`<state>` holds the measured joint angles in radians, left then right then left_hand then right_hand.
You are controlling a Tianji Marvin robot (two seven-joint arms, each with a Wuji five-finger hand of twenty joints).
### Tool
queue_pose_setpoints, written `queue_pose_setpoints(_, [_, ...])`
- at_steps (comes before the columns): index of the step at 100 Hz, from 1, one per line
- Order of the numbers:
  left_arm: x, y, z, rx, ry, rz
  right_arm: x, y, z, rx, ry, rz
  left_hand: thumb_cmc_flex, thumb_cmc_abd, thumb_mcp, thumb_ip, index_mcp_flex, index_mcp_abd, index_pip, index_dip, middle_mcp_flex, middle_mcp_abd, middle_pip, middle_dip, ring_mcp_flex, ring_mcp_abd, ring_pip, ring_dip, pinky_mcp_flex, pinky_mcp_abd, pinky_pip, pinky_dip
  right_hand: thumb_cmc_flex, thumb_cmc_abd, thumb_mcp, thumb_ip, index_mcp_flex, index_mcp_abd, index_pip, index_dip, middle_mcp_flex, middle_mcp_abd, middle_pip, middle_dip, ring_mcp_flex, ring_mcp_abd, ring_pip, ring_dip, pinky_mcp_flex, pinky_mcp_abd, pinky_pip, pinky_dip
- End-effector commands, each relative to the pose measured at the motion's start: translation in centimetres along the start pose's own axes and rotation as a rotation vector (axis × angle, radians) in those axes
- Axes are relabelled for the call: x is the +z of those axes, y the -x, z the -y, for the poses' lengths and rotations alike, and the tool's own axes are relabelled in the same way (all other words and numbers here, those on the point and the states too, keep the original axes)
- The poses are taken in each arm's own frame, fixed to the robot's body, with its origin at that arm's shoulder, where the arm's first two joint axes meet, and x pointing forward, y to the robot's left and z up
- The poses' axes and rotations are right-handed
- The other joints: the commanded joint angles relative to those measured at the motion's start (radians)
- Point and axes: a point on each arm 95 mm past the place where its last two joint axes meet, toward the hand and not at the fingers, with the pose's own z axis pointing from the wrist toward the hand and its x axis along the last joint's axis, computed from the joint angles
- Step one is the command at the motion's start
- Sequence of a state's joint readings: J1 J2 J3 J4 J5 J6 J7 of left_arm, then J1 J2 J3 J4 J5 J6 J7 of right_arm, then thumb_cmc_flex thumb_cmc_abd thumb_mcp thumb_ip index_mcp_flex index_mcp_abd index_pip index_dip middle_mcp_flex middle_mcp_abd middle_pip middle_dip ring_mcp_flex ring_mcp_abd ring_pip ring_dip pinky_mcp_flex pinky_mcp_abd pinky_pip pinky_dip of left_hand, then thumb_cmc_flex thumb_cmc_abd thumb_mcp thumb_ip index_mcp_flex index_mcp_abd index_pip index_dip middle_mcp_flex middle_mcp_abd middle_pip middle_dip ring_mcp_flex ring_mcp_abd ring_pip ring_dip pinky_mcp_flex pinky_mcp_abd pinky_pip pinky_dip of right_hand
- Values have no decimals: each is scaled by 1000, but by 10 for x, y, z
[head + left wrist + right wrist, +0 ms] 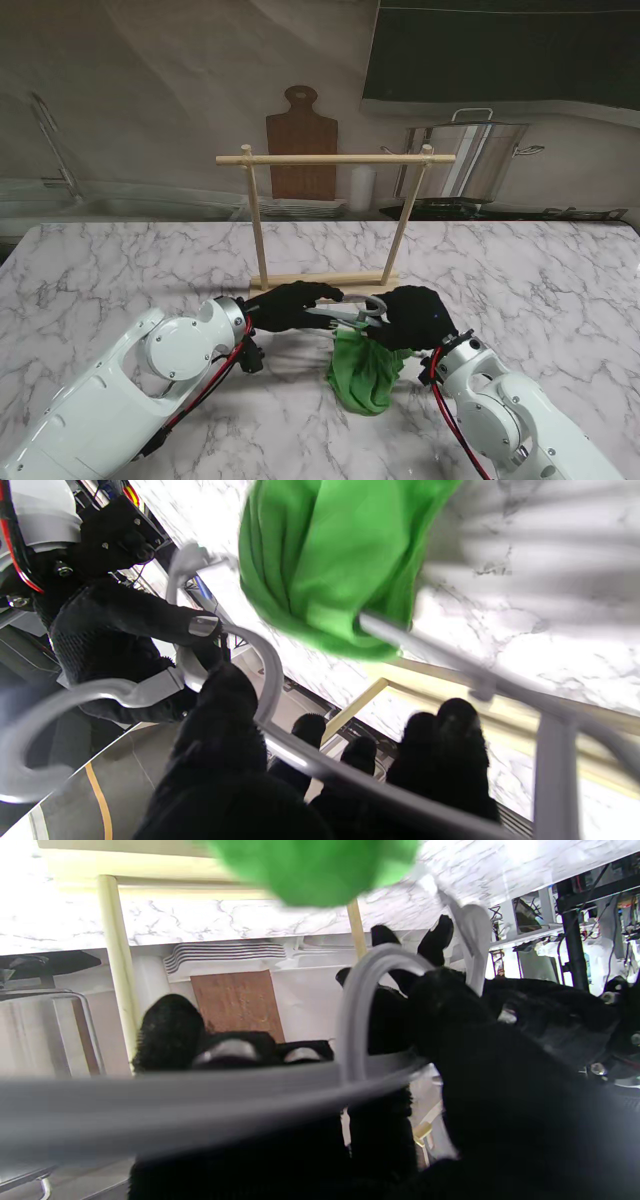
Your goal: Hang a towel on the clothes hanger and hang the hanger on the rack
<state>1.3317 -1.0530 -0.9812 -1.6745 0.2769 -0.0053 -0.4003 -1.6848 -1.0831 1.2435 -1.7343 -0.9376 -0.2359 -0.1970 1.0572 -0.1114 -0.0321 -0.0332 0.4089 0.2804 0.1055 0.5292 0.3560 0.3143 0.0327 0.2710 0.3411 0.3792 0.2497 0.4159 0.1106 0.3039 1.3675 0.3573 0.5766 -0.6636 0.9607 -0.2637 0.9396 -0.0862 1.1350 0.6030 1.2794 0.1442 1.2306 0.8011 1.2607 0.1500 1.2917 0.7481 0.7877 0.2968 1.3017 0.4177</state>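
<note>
A green towel point(363, 370) hangs bunched over the bar of a grey plastic hanger point(352, 314), held just above the marble table in front of the wooden rack point(336, 159). My left hand point(291, 304) is open at the hanger's left side. My right hand point(417, 317) is shut on its right side near the hook point(376, 305). In the left wrist view the towel point(325, 565) drapes over the hanger bar point(440, 655) and the hook point(260, 665) curves past my fingers point(220, 705). The right wrist view has the hook point(357, 1005) over my fingers point(450, 1010) and the towel point(310, 865) blurred.
The rack's base point(325, 281) lies just beyond the hands, with its two uprights and top rail behind. A wooden cutting board point(301, 140), a steel pot point(470, 155) and a sink faucet point(55, 140) stand past the table's far edge.
</note>
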Motion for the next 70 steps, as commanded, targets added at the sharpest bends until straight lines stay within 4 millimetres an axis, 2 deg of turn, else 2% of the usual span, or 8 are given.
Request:
queue_pose_setpoints(1, [2, 0, 0, 11, -13, -7, -1, 1, 4, 1, -9, 19, -17, 59, 7, 33, -51, 10, -28, -37, -63, -4, -20, -35, -51, 17, -41, -45, -30, -13, -744, -33, 42, -7, 60, -2, 30, 68, 4, -17, 76, 138, 42, 16, 56, -102, 109, 57, 33, 15, 46, 24])
queue_pose_setpoints(18, [2, 0, 0, 48, -45, -24, 0, 4, 4, 10, -14, 50, -63, 26, 10, 33, -89, 17, -50, -105, -132, -5, -36, -98, -135, 8, -86, -111, -76, -26, -891, -105, 36, -3, 63, -4, 34, 75, 1, -8, 88, 133, 39, 12, 54, -109, 151, 69, 34, 19, 71, 33])
queue_pose_setpoints(40, [-2, -2, 3, 61, -113, -38, -1, 7, 1, 21, 20, 81, -46, 58, 15, 32, -86, 18, -44, -115, -90, -13, -20, -92, -142, -27, -86, -116, -93, -64, -931, -115, 32, 7, 55, -4, 31, 71, -2, -4, 90, 122, 35, 8, 54, -111, 137, 58, 26, 19, 73, 30])
queue_pose_setpoints(50, [-8, -1, 6, 72, -145, -35, -2, 9, -3, 31, 50, 98, -36, 80, 12, 29, -67, 12, -31, -112, -63, -17, -11, -79, -133, -32, -84, -112, -96, -48, -940, -110, 33, 7, 54, 0, 32, 71, -3, -1, 95, 117, 31, 5, 54, -112, 129, 52, 22, 18, 72, 26])
queue_pose_setpoints(56, [-13, 0, 9, 77, -168, -31, -3, 10, -7, 37, 72, 109, -27, 93, 3, 27, -53, 7, -17, -109, -38, -18, -10, -58, -120, -34, -85, -103, -95, -25, -955, -88, 33, 7, 54, 3, 33, 74, -4, -1, 99, 116, 30, 3, 54, -112, 128, 50, 23, 19, 74, 25])
queue_pose_setpoints(70, [-29, 4, 15, 82, -247, -19, -5, 12, -15, 70, 136, 151, -25, 106, 5, 27, -38, 1, -11, -105, -2, -23, 3, -46, -104, -39, -85, -99, -93, -9, -972, -80, 34, 7, 56, 7, 35, 80, -4, 0, 105, 114, 30, 2, 55, -113, 129, 48, 26, 20, 78, 24])
